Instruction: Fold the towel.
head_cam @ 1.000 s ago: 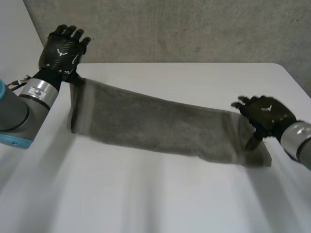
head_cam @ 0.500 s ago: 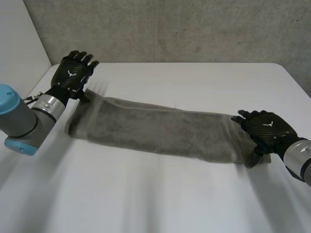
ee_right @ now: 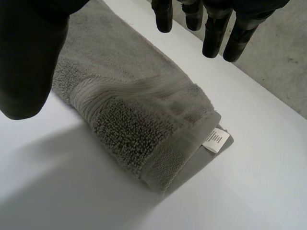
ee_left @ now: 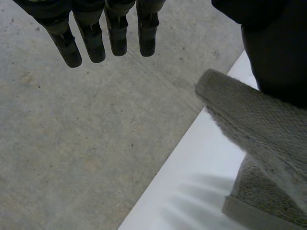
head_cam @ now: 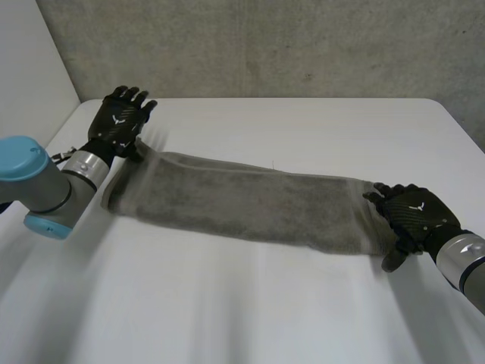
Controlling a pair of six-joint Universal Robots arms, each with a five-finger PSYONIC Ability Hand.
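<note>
Lying across table (head_cam: 303,129), grey towel (head_cam: 242,201), white label (ee_right: 215,139) seen from right wrist

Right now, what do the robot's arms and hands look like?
The left arm is a thick grey tube with a light-blue cap; both wrists have silver cuffs. The left hand and right hand are black, weave-patterned, each with a small white winged mark.

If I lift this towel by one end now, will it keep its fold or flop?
Likely floppy: the towel lies long, soft and slack across the table. Its thick looped pile suggests some weight and good grip, so slipping seems unlikely.
</note>
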